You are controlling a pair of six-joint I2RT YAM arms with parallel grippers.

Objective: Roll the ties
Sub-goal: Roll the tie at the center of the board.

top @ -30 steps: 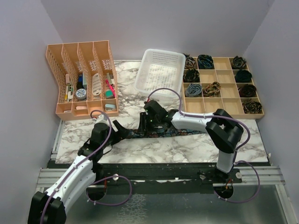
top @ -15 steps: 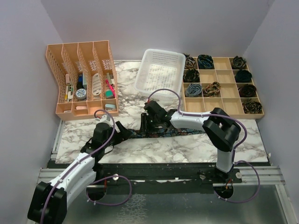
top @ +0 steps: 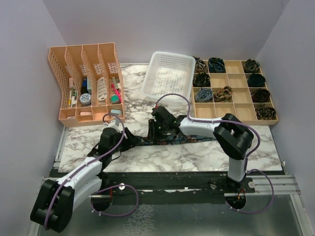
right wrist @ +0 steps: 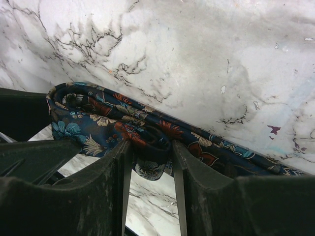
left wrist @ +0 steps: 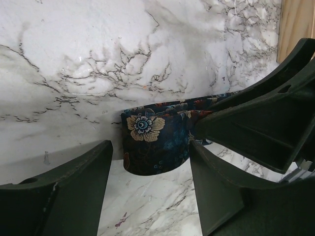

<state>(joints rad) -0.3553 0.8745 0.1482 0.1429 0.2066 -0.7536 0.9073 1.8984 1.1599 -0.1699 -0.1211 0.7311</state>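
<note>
Marble-patterned bench, both arm bases at its near edge. Near left: the left claw sits low over the bench with its jaws apart, straddling the blunt end of the tie. Its left finger stands clear of the fabric. Its right finger is at the fabric's edge; contact cannot be told. The tie is dark navy with red, blue and cream flowers. It lies as a narrow strip across the middle of the bench, running rightward from the left claw and passing under the right forearm. Just beyond and to the right of the left claw, the right claw is closed on the tie. Right wrist view shows the fabric bunched into a loose fold and pinched between the two fingers, the remainder trailing flat on the marble. Far left: a peach-coloured file organiser holding small stationery. Far centre: a white perforated basket. Far right: a wooden compartment tray with rolled ties in several compartments.
</note>
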